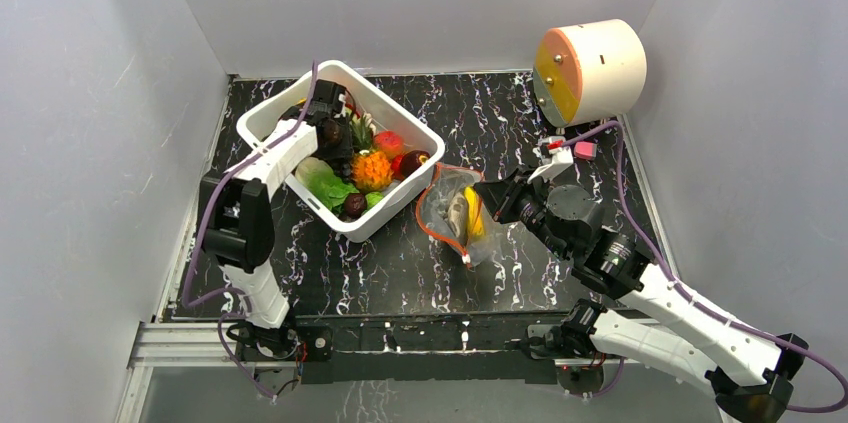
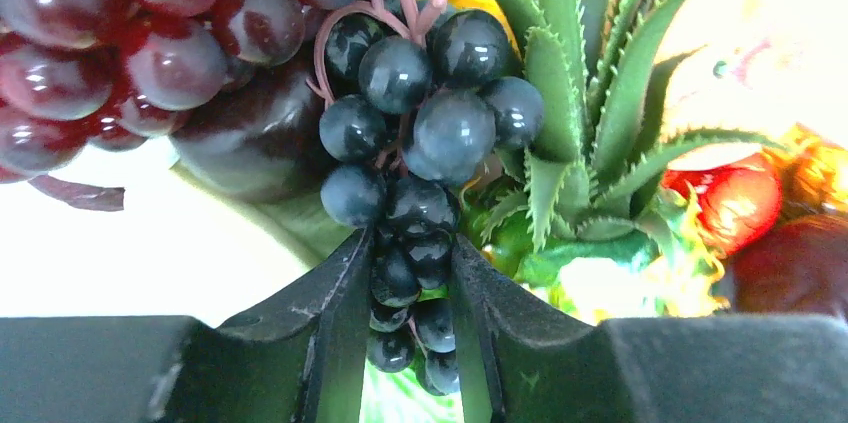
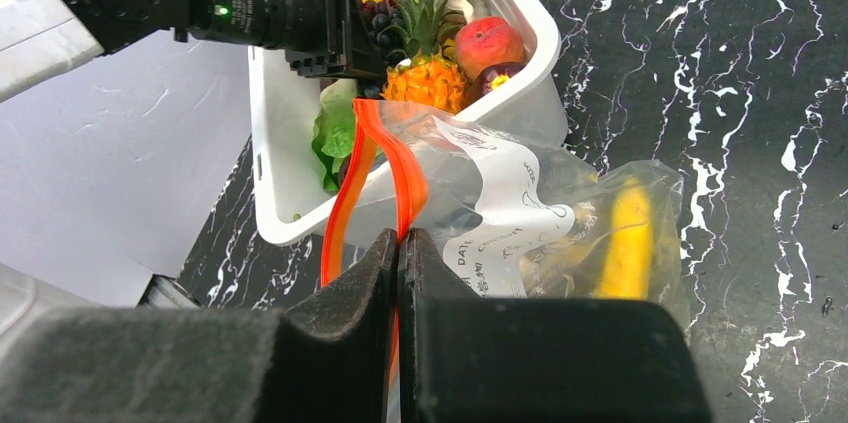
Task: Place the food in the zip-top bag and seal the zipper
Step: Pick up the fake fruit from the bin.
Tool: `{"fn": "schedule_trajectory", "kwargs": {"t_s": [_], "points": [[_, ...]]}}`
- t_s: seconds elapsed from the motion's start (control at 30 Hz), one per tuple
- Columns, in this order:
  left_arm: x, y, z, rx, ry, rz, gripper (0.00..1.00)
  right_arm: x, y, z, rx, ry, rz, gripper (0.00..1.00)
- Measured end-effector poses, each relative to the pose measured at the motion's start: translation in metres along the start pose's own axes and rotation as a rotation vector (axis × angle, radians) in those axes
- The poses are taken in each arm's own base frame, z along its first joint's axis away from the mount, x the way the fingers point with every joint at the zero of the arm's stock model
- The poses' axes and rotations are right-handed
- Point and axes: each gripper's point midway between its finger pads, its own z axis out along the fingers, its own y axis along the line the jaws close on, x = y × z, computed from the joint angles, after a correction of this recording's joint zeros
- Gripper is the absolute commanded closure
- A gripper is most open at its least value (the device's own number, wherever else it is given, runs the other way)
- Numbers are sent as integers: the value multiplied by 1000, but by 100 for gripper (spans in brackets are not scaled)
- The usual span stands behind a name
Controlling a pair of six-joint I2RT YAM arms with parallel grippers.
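The left gripper (image 2: pixel 408 278) sat in the white tub (image 1: pixel 400 201), closed on the lower end of a bunch of dark grapes (image 2: pixel 420 113), with red grapes (image 2: pixel 150 33) beyond it to the left and the pineapple's green crown (image 2: pixel 590 113) to the right. The right gripper (image 3: pixel 400 243) was pinched tight on the red zipper (image 3: pixel 400 168) of the zip-top bag (image 3: pixel 520 193), which spread ahead of it holding a yellow banana (image 3: pixel 628 238) and, seemingly, a grey fish (image 1: pixel 457 211).
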Motion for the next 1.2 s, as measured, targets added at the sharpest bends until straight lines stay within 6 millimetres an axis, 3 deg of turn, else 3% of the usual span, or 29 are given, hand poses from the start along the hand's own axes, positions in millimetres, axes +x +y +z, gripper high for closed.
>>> {"fn": "schedule_trajectory", "kwargs": {"t_s": [0.3,0.67,0.93,1.2], "points": [[-16,-2,-45,54,-86,-16,76,12,-5,4,9,20,4,100],[-15,-10,-84,144,-104,-39,78,13,-4,6,8,20,27,100],[-13,-29,-140,321,-148,-56,79,25,-8,13,22,40,51,100],[5,-57,-204,584,-159,-45,80,26,-7,23,37,29,98,100]]}}
